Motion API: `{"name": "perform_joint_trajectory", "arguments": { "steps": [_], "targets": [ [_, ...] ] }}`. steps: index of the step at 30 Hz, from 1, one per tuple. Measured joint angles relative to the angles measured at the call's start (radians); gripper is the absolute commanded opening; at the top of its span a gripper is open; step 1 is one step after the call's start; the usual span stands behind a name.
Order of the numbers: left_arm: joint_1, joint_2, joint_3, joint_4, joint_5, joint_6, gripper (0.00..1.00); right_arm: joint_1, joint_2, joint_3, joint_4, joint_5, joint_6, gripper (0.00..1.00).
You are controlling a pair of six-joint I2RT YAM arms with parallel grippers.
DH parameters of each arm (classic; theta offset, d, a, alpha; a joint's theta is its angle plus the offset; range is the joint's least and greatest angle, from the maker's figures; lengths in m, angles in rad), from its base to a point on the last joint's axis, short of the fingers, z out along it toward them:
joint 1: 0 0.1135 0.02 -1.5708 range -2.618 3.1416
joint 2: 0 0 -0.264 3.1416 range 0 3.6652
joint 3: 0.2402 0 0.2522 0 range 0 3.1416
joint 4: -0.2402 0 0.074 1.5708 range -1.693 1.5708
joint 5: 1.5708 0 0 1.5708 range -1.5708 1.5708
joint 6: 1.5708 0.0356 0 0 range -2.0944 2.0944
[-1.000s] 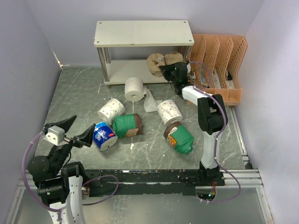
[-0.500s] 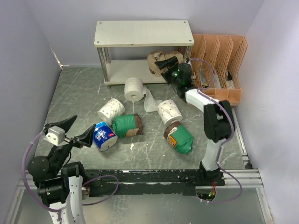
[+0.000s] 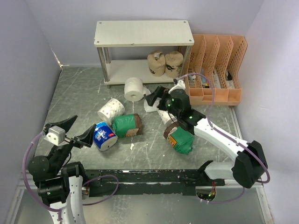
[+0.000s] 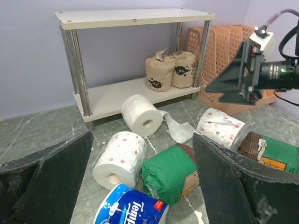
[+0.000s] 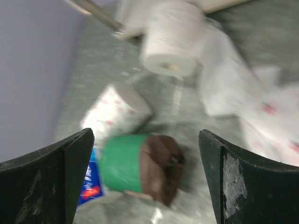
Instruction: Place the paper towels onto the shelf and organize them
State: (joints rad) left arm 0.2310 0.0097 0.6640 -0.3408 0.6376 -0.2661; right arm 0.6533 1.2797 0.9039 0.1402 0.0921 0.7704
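Two tan rolls (image 3: 164, 63) stand side by side at the right end of the shelf's (image 3: 143, 32) lower board, touching each other. The other six paper towels lie on the bench (image 3: 79, 93). These are a plain white roll (image 3: 134, 89) just in front of the shelf with a loose sheet (image 3: 150, 103) trailing to its right, two white patterned rolls (image 3: 111, 110) (image 3: 169, 112), two green-wrapped ones (image 3: 125, 125) (image 3: 180, 139) and a blue-white wrapped roll (image 3: 104, 136).

The right jaws hang over the bench between the loose sheet and the nearer patterned roll, spread wide and holding nothing. The left jaws are also spread wide and empty, high above the bench.

The step in hand looks like choosing and gripping the next roll. That patterned roll is the closest candidate. To do it well, come straight down with the fingers on either side of its curved body, centred along its length. Keep clear of the loose sheet so it is not pinched in too.

Soft rolls squash, so the jaws should close only until the roll is held. Then carry it in low under the top board, clear of the metal leg (image 3: 189, 55), and set it on the free board left of the tan pair. The orange organizer (image 3: 219, 51) is not the target.
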Motion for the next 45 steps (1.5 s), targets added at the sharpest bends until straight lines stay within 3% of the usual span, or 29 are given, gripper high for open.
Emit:
{"name": "perform_joint_trajectory", "arguments": {
  "steps": [8, 13, 18, 25, 35, 45],
  "targets": [
    [0.015, 0.000, 0.000, 0.000, 0.003, 0.000, 0.99, 0.006, -0.156, 0.037, -0.506, 0.328, -0.006, 0.90],
    [0.015, 0.000, 0.000, 0.000, 0.006, 0.000, 0.99, 0.085, -0.010, 0.187, -0.761, 0.450, -0.001, 0.93],
    [0.015, 0.000, 0.000, 0.000, 0.006, 0.000, 0.99, 0.156, 0.058, 0.200, -0.892, 0.481, -0.007, 0.93],
    [0.015, 0.000, 0.000, -0.001, 0.006, 0.000, 0.99, 0.156, -0.034, 0.035, -0.565, 0.216, -0.034, 0.94],
    [0.015, 0.000, 0.000, -0.002, 0.005, 0.001, 0.99, 0.156, 0.236, -0.064, -0.130, -0.070, -0.006, 0.93],
    [0.015, 0.000, 0.000, -0.002, 0.005, 0.001, 0.99, 0.127, 0.339, -0.094, 0.140, -0.216, 0.048, 0.67]
  ]
}}
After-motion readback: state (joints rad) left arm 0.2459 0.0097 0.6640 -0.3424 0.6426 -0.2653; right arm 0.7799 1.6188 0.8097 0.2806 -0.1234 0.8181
